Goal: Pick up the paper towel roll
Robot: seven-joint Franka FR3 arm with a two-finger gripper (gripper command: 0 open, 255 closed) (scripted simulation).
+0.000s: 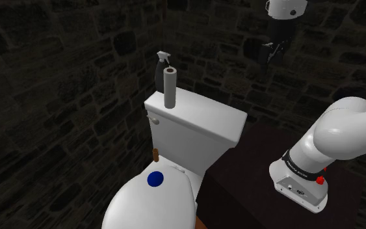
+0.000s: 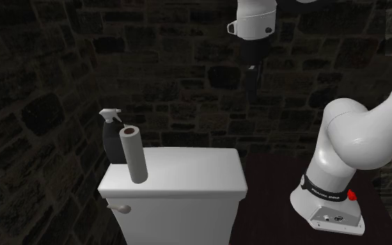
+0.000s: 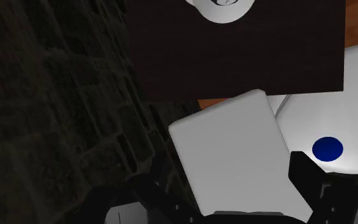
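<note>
Gripper [image 1: 272, 57] hangs high, fingers spread apart, holding nothing.
Paper towel roll [image 1: 169, 88] stands upright at the tank lid's [image 1: 204, 120] corner, just beside a spray bottle [image 1: 161, 64].

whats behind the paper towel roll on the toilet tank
A dark spray bottle with a pale trigger stands just behind the grey paper towel roll on the tank lid. The roll covers part of the bottle's lower body; whether they touch cannot be told.

The black band [image 2: 324, 194] on the white arm [image 2: 360, 136] bears small lettering, unreadable
</note>
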